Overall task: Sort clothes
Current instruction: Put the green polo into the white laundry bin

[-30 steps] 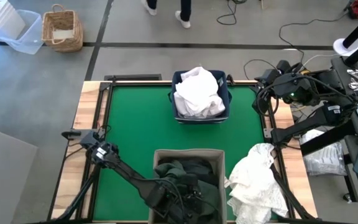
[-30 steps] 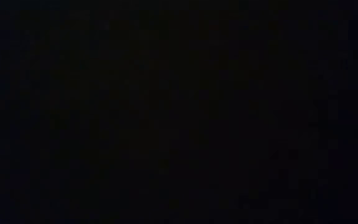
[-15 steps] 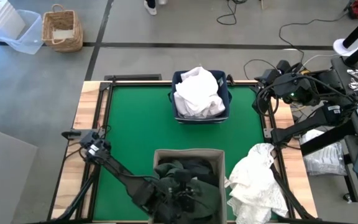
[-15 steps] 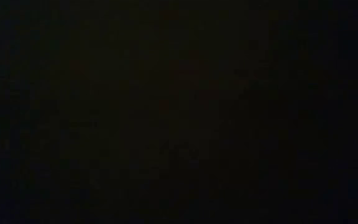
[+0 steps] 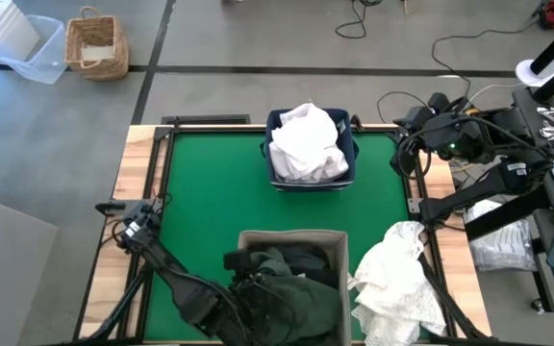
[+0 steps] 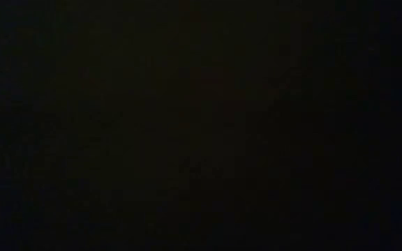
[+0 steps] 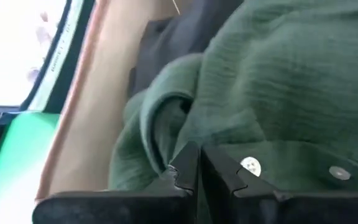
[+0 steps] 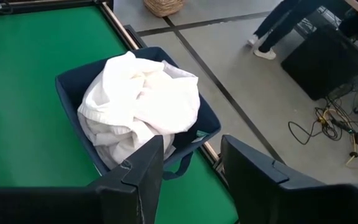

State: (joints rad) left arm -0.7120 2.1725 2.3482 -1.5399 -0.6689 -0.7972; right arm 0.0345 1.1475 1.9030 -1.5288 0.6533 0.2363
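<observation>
Robotics lab or test workshop. Bare grey concrete floor (image 5: 85,144) with dark seam lines surrounding green-topped wooden rig table (image 5: 210,183). Loose cables (image 5: 469,43) trailing over floor. Clear plastic tubs (image 5: 22,43) and wicker basket (image 5: 97,43) sitting aside. Person (image 8: 284,25) walking past.

No legible text anywhere

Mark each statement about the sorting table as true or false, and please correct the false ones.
1. The navy bin holds white clothes. True.
2. The beige bin holds only white clothes. False: it holds a dark green garment and other dark fabric.
3. The left gripper is wide open. False: it is shut, over the green garment.
4. A white garment lies at the table's right edge, outside both bins. True.
</observation>
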